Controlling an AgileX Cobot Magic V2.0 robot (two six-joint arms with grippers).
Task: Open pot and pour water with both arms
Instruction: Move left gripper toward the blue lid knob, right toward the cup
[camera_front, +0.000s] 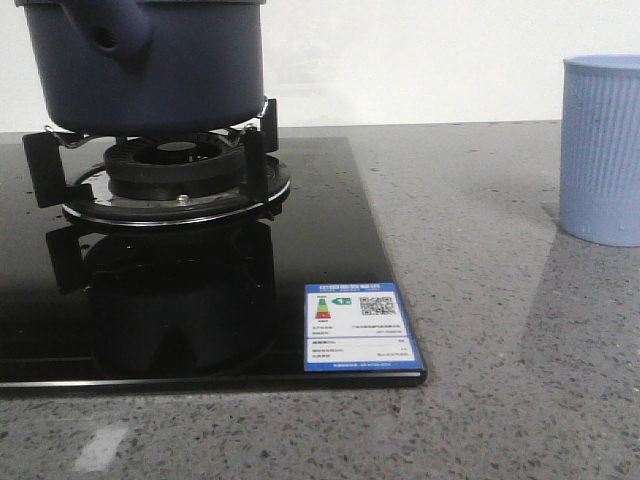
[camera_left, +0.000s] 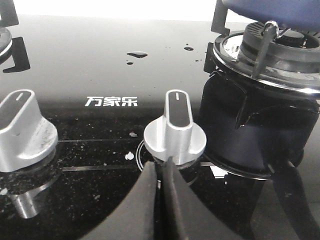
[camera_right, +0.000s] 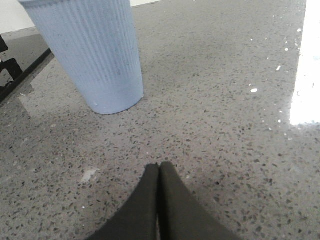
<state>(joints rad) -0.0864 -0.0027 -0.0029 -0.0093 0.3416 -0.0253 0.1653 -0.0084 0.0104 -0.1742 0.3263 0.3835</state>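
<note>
The dark navy-blue pot (camera_front: 150, 70) sits on the gas burner's black supports at the upper left of the front view, its stubby holed handle (camera_front: 115, 35) facing me. Its blue underside (camera_left: 280, 12) shows in the left wrist view. Small water drops (camera_left: 136, 54) lie on the black glass. A light blue ribbed cup (camera_front: 600, 150) stands on the grey counter at the right, also in the right wrist view (camera_right: 92, 55). My left gripper (camera_left: 162, 162) is shut, empty, just before a silver knob (camera_left: 175, 130). My right gripper (camera_right: 159, 167) is shut, empty, over the counter short of the cup.
The black glass hob (camera_front: 340, 250) has a raised burner ring (camera_front: 175, 180) and a blue energy label (camera_front: 360, 328) at its front right corner. A second silver knob (camera_left: 22, 127) stands beside the first. Speckled grey counter (camera_front: 500, 300) stretches between hob and cup.
</note>
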